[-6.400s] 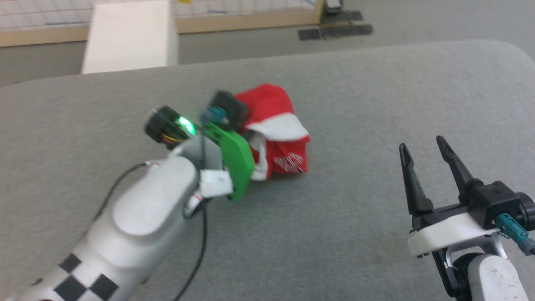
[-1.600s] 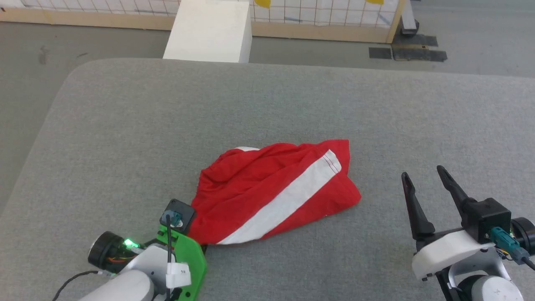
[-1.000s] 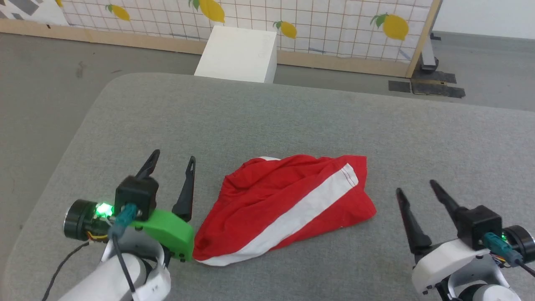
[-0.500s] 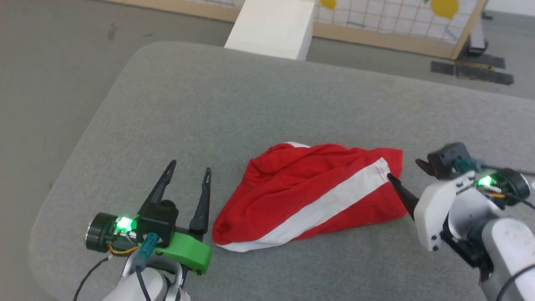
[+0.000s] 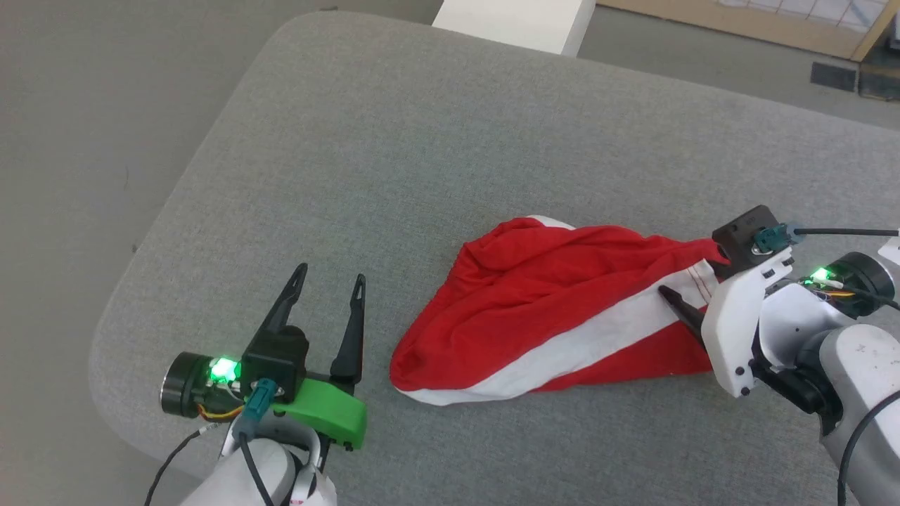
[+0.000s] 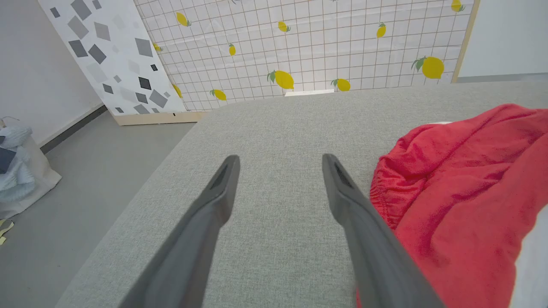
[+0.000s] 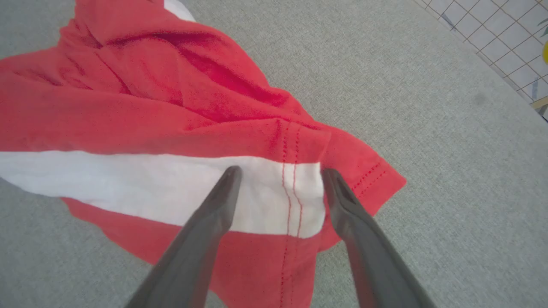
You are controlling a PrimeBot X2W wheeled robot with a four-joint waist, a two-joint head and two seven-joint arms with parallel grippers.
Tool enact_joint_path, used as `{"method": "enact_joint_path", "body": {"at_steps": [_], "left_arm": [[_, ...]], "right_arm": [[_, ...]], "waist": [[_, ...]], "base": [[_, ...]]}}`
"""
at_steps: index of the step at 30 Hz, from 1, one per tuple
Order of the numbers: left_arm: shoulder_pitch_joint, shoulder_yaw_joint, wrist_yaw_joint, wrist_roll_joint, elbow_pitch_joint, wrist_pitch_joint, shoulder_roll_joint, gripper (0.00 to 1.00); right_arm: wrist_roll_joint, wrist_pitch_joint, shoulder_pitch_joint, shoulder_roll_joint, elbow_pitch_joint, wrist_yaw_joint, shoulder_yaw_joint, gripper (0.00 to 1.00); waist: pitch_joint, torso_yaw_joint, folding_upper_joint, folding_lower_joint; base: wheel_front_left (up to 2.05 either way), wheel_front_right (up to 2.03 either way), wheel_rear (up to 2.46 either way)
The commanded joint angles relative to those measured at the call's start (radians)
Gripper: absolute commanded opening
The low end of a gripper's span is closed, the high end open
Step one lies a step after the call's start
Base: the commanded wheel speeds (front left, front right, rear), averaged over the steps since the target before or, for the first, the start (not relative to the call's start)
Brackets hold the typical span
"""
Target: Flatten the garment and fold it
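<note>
Bunched on the grey padded table [image 5: 351, 140], the red soft-fabric white-striped shorts [image 5: 562, 316] have the right gripper [image 7: 278, 175] spread wide over their hem corner (probably to tug it flat), the left gripper [image 5: 331, 274] equally wide beside them.

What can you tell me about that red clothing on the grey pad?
The garment is soft red fabric, crumpled into a rough wedge, not flat. A wide white stripe runs along it, ending at a hem with two lines of red stitching; a gathered, elastic-looking edge shows at the other end. It lies on the grey pad. The right claw is open over the stitched hem end; contact is unclear. The left claw, open, sits beside the gathered end, apart from it.
</note>
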Motion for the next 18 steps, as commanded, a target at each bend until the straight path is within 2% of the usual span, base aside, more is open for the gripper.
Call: {"method": "enact_joint_path", "body": {"at_steps": [1,2,3,4,12,18], "left_arm": [[0.014,0.008,-0.011,0.019,0.006,-0.005,-0.008,1.00],[0.016,0.011,-0.013,0.020,0.009,-0.005,-0.011,1.00],[0.017,0.014,-0.015,0.022,0.011,-0.005,-0.013,1.00],[0.018,0.017,-0.017,0.025,0.014,-0.005,-0.016,1.00],[0.036,0.040,-0.035,0.025,0.048,-0.005,-0.027,1.00],[0.051,0.044,-0.050,0.016,0.060,-0.005,-0.018,1.00]], "right_arm": [[0.007,-0.005,-0.019,-0.007,-0.001,-0.002,0.005,0.76],[0.008,-0.007,-0.020,-0.007,-0.002,-0.002,0.008,0.36],[0.010,-0.008,-0.021,-0.007,-0.004,-0.002,0.011,0.11],[0.012,-0.010,-0.022,-0.007,-0.005,-0.002,0.017,0.00],[0.015,-0.057,-0.008,-0.020,-0.017,-0.002,0.021,0.00],[0.030,-0.112,0.048,-0.080,-0.050,-0.002,-0.052,0.00]], "waist": [[0.008,0.006,0.0000,0.0000],[0.009,0.006,0.0000,0.0000],[0.010,0.005,0.0000,0.0000],[0.009,0.004,0.0000,0.0000],[-0.043,-0.041,0.0000,0.0000],[-0.091,-0.106,0.0000,0.0000]], "base": [[0.00,0.00,0.00],[0.00,0.00,0.00],[0.00,0.00,0.00],[0.00,0.00,0.00],[0.00,0.00,0.00],[0.00,0.00,0.00]]}}
